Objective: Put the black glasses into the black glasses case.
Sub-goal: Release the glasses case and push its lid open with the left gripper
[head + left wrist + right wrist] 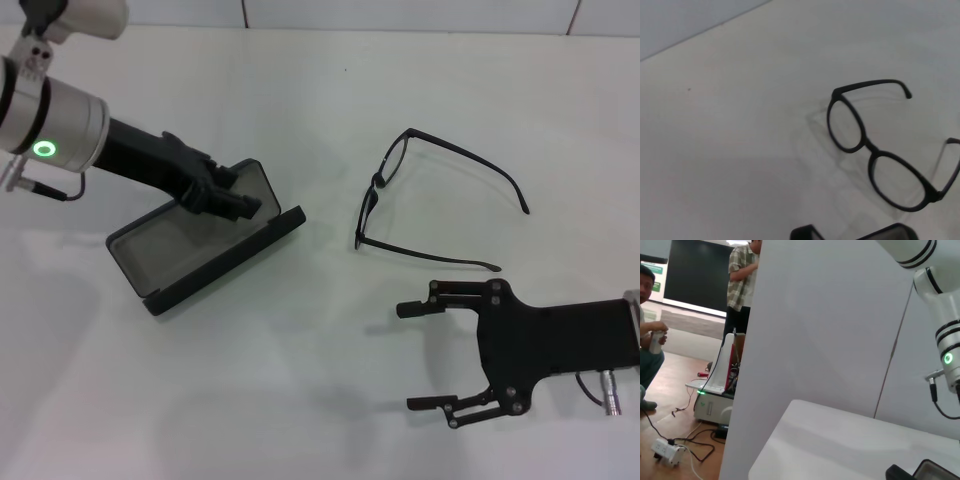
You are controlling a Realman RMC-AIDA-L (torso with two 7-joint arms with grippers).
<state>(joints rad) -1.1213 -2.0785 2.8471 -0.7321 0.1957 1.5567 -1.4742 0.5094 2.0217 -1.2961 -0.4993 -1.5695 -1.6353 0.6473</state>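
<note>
The black glasses (375, 186) lie unfolded on the white table right of centre, lenses toward the case, temple arms pointing right. They also show in the left wrist view (869, 147). The black glasses case (190, 238) lies open at centre left, grey lining up. Its corner shows in the right wrist view (935, 469). My left gripper (232, 200) moves above the case's far right part, not touching it. My right gripper (406, 357) is open and empty, low over the table just in front of the glasses.
The white table (330, 380) ends at a white wall (400, 12) at the back. The right wrist view shows the left arm (940, 315) and people (740, 285) beyond the table edge.
</note>
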